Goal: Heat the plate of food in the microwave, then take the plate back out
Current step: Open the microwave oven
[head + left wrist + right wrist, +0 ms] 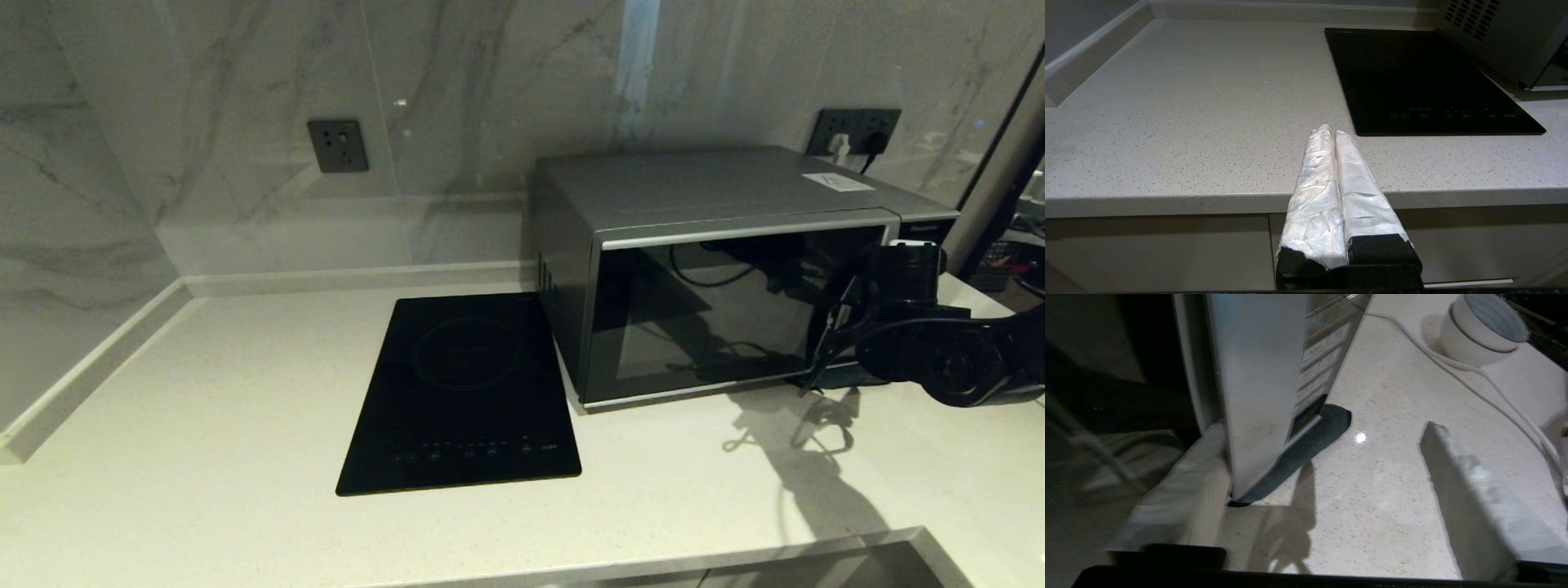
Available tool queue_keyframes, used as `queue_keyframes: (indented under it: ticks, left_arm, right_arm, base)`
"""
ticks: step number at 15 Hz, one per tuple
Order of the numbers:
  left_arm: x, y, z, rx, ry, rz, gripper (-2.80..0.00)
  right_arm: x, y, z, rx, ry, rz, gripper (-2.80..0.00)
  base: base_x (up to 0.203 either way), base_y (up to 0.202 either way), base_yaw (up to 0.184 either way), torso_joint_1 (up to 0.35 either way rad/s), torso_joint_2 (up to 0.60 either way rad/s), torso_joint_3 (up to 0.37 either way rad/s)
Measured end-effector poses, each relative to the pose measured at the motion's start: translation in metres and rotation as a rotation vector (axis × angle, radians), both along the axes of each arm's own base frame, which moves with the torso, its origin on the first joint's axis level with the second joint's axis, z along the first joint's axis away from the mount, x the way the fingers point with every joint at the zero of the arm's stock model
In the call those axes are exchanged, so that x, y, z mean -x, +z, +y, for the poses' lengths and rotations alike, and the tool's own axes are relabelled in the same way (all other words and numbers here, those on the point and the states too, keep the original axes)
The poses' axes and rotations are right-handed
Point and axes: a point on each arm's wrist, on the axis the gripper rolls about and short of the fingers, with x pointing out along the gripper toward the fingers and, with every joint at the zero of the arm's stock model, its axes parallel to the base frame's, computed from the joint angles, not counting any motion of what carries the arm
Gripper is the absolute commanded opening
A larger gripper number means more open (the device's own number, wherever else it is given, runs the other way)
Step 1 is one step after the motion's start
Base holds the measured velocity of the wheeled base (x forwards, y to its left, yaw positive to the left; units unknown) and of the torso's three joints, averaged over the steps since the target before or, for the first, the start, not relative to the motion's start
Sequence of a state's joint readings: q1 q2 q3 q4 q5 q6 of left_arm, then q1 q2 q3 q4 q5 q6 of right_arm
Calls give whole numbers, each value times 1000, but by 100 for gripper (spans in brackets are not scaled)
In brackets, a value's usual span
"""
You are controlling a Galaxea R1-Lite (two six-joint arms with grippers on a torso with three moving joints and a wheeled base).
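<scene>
Plate not visible anywhere; microwave (718, 278) interior hidden behind dark glass. Microwave sits on counter (204, 425), door facing robot, long axis left-right. Right end effector (1310, 465) wide, straddling handle (1257, 388). Left end effector (1334, 132) closed, empty, at counter edge.

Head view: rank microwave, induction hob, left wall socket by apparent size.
1. microwave, largest
2. induction hob, clearly smaller
3. wall socket, smallest; it sits farther back on the wall, so distance shrinks it somewhat, but the order holds.
</scene>
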State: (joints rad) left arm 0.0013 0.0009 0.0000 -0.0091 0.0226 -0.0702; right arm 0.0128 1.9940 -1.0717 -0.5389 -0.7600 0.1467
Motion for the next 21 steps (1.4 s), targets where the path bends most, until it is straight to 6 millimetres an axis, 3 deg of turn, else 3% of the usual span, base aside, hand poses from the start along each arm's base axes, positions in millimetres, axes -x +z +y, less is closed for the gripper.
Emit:
queue_keyframes:
  ticks: [21]
  left_arm:
    - [0, 0, 0, 0, 0, 0, -280]
  right_arm:
    - [3, -8, 6, 0, 14, 27, -280]
  base:
    - [0, 0, 0, 0, 0, 0]
